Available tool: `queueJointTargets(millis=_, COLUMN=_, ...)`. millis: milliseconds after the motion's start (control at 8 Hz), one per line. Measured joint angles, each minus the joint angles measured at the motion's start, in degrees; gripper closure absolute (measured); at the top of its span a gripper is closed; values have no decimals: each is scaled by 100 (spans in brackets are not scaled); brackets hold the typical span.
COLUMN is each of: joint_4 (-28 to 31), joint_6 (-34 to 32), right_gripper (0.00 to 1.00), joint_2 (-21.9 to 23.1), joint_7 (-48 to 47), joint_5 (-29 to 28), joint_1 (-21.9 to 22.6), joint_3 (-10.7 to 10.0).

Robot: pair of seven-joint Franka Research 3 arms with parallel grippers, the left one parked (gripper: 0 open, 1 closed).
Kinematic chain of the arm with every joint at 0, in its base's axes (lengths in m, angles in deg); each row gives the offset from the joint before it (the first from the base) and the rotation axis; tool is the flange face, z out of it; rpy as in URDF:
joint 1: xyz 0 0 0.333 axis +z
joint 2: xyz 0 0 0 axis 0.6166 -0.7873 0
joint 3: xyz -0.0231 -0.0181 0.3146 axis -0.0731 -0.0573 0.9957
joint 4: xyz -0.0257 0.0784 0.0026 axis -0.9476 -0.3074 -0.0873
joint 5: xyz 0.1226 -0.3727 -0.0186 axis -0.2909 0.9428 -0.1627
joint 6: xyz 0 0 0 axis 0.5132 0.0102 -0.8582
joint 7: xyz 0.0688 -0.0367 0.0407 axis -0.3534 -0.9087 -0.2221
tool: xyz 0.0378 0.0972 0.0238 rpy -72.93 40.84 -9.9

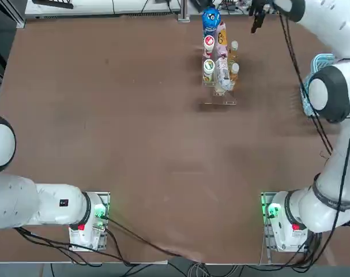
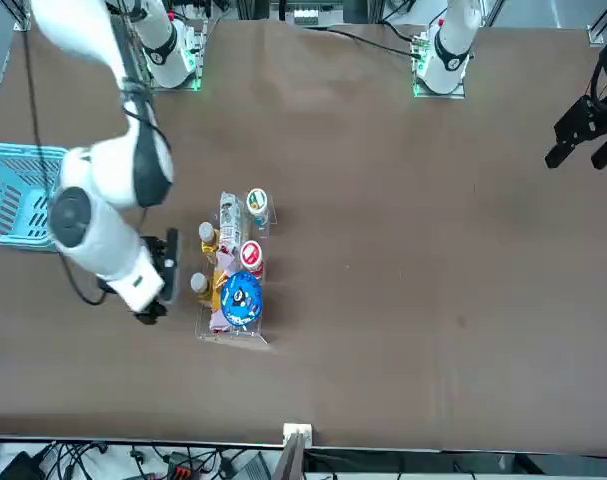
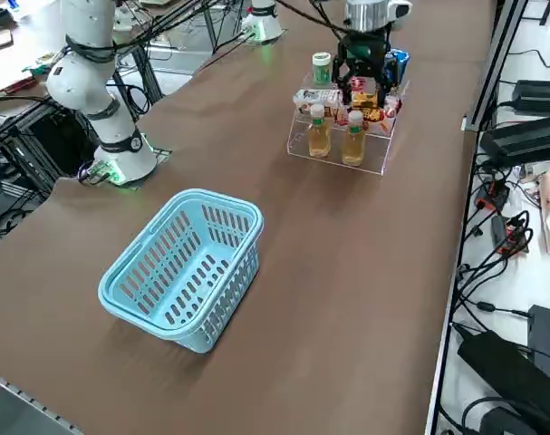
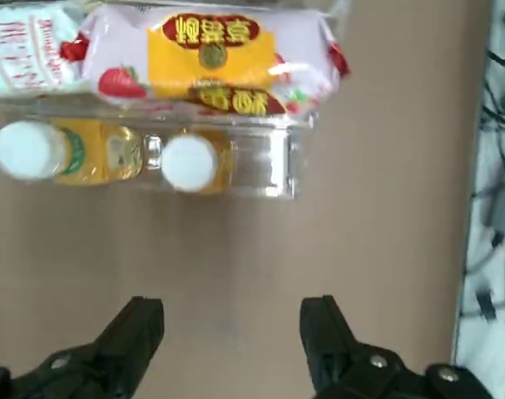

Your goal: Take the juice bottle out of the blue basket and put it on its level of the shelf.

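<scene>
Both amber juice bottles stand on the shelf's lowest level; I can't tell which is ours. My right gripper is beside the shelf, fingers wide apart, empty: I'd back straight off, clear of the caps.

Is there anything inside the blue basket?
No, the blue basket shows only its bare slotted bottom and sides, and both little juice bottles stand on the clear shelf.

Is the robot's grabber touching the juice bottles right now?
Apart. The right wrist view shows bare table between the open right gripper and both juice bottles.
</scene>
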Motion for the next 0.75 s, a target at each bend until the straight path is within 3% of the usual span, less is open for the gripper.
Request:
queueJointTargets(millis=375, joint_4=-25, joint_6=-592, right_gripper=0, joint_2=425, joint_7=-771, joint_5=-389, joint_1=-468, joint_3=-6)
queueJointTargets(millis=750, joint_4=-1, joint_6=-831, right_gripper=0, joint_2=698, joint_7=-2520, joint_5=-494, joint_1=-712, joint_3=-5)
